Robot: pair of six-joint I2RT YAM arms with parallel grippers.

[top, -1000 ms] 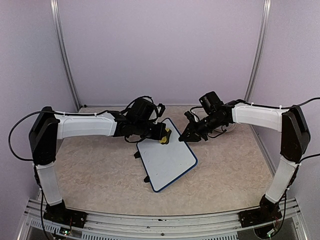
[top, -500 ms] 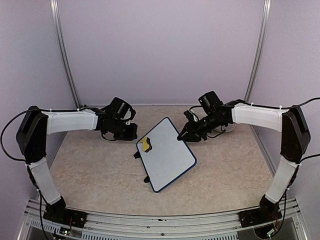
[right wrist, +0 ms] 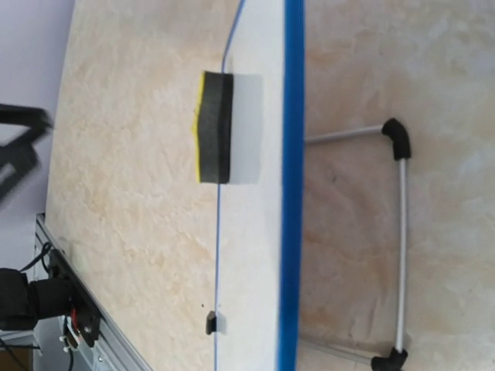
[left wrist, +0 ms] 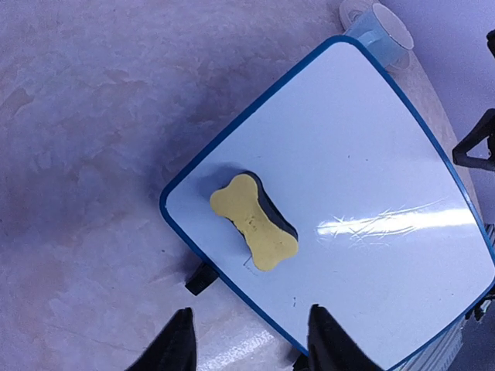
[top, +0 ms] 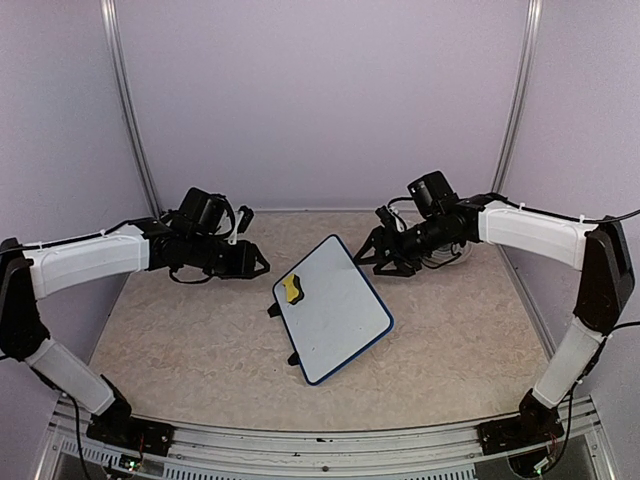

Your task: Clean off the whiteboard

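Observation:
The whiteboard [top: 340,315], white with a blue rim, stands tilted on its black feet in the middle of the table. Its face looks clean apart from a few tiny specks. A yellow sponge eraser [top: 291,288] with a black underside lies loose near the board's upper left edge [left wrist: 254,222]. My left gripper [top: 252,264] is open and empty, off to the left of the board, its fingertips [left wrist: 179,342] spread above the table. My right gripper [top: 381,259] is open just off the board's far right corner. Its fingers do not show in the right wrist view, which sees the board [right wrist: 292,185] edge on.
A pale mug [left wrist: 380,29] stands beyond the board's far corner, by the right arm. The board's wire stand [right wrist: 400,232] with black end caps rests on the beige tabletop behind it. Metal rails run along the near table edge.
My left gripper opened, left the eraser on the board and drew back to the left. My right gripper opened off the board's far corner and pulled slightly away.

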